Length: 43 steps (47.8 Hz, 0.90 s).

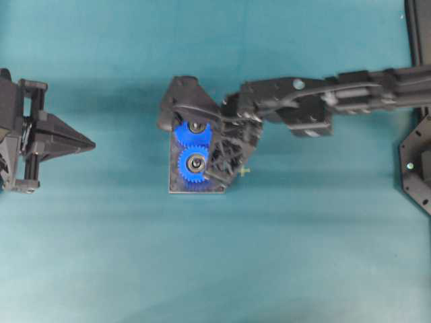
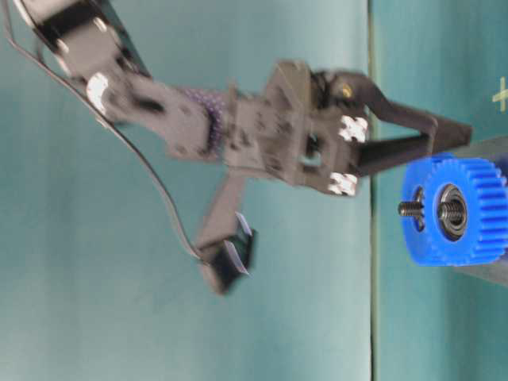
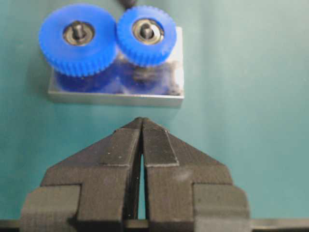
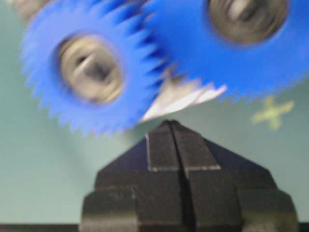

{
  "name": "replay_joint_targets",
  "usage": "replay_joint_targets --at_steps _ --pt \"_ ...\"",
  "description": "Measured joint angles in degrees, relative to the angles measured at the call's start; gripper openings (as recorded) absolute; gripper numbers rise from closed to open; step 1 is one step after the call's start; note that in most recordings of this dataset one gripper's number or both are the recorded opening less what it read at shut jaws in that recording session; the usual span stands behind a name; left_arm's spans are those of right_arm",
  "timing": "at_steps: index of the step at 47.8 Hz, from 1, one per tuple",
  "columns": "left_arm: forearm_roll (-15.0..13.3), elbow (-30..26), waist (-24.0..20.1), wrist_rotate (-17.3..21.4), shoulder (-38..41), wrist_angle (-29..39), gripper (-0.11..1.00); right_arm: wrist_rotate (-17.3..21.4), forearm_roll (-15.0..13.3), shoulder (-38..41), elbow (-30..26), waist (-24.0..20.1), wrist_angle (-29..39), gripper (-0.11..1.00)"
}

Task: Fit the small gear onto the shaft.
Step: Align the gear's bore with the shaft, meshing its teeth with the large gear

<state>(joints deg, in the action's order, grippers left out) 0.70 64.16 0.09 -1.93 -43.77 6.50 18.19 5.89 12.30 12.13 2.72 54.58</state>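
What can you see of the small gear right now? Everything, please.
The small gear is blue toothed plastic with a silver-and-black hub, a post end showing at its centre. It sits flat on the shaft over the grey plate, its teeth meeting the larger gear beside it. Neither gripper holds it: the right gripper is shut, just off its rim; the left gripper is shut, well short of the plate.

Overhead, table-level, two close wrist views
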Motion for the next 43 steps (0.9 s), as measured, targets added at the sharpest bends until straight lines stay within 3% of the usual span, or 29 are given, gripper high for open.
replay_joint_targets --at_steps 15,26,43 --pt "0.00 0.00 0.09 -0.09 0.00 0.00 0.00 2.46 -0.53 -3.96 -1.23 -1.32 -4.92 -0.02" --pt "0.00 0.00 0.09 -0.09 0.00 0.00 0.00 2.20 -0.62 0.44 -4.92 0.18 -8.61 -0.02" --pt "0.00 -0.09 0.09 -0.09 0.00 0.00 0.00 0.26 -0.44 5.10 -7.38 1.49 -7.21 -0.02"
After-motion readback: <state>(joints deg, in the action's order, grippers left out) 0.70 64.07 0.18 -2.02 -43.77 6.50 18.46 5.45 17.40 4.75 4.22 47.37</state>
